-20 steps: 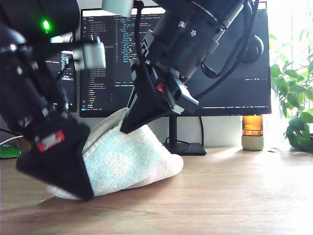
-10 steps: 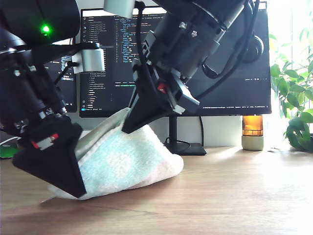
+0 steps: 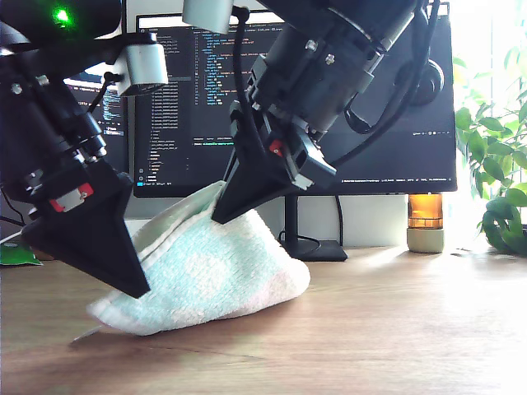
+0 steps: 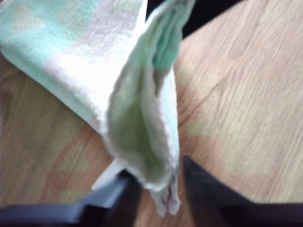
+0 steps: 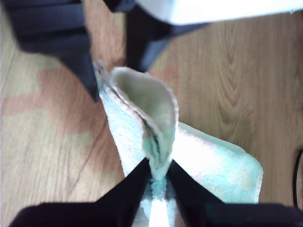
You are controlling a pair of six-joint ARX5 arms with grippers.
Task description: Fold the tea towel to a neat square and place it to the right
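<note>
Tea towel: fluffy pale mint terry cloth (image 3: 206, 271) with faint pink and white bands, doubled over, centre-left of the exterior view, lower fold on the table.
Table: light wooden top (image 3: 395, 329).
My first gripper (image 4: 158, 191): moving about the towel's low end, not yet gripping.
My second gripper (image 5: 158, 175): pinching the raised edge.
Purpose: second gripper holding the towel up while the first seeks a grip.

An office desk: wooden table (image 3: 395, 329), code-filled monitor (image 3: 206, 90), potted plant (image 3: 494, 164) by a window.
</note>
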